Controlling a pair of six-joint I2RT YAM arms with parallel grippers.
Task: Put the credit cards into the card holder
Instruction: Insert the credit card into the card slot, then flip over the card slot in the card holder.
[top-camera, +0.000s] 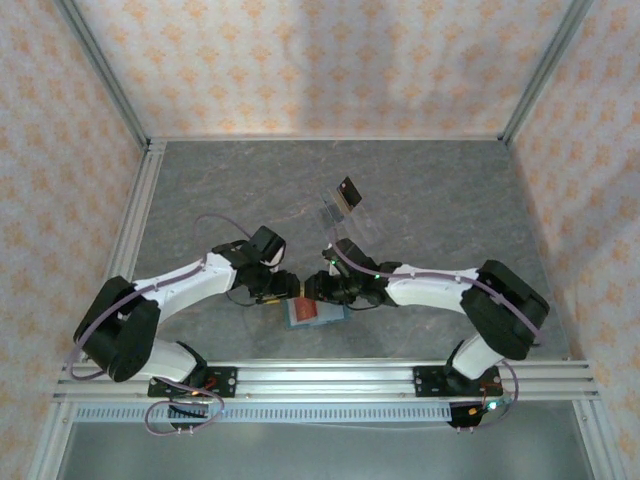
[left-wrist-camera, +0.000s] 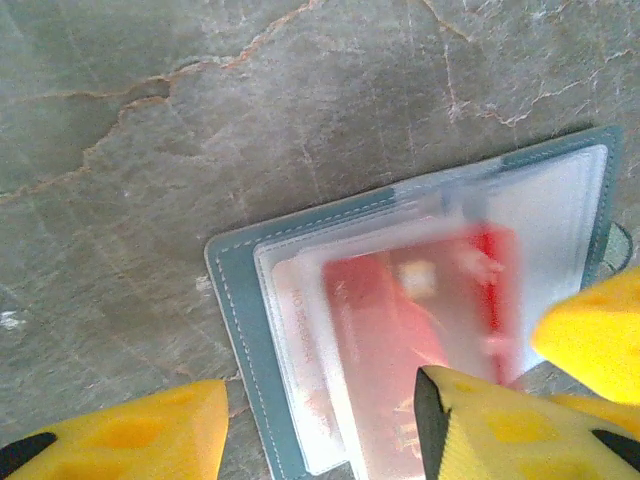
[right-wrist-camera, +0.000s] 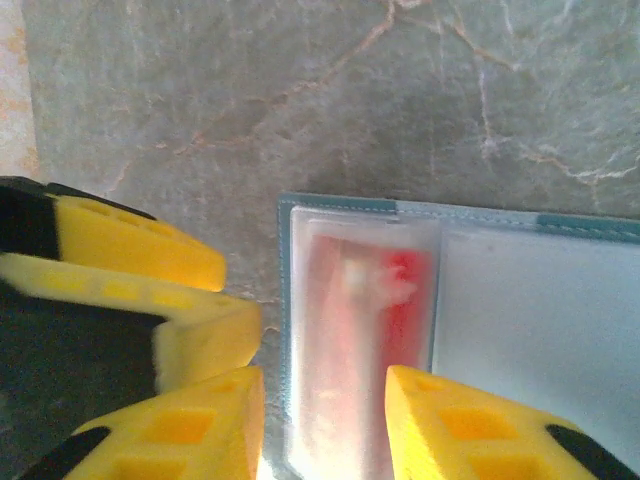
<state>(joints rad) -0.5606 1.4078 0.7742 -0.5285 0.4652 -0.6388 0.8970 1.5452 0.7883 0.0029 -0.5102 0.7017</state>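
**Item:** card holder (left-wrist-camera: 232, 290), lying open on the table (top-camera: 450, 200) between your two grippers.
**Contents:** red card (left-wrist-camera: 400, 320), under the clear sleeve.
**Left gripper** (left-wrist-camera: 320, 420): jaws wide, empty.
**Right gripper** (right-wrist-camera: 322, 410): jaws parted astride the sleeve end, gripping nothing.
**Hazard:** if you lift away crooked, a finger may snag the sleeve and drag the card out.
**Outstanding:** black card (top-camera: 348, 187), on the rack (top-camera: 332, 215), well apart.

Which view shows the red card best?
Left wrist: the red card lies nearly whole behind a clear sleeve of the card holder. Right wrist shows a blurred strip; top external, a red speck.
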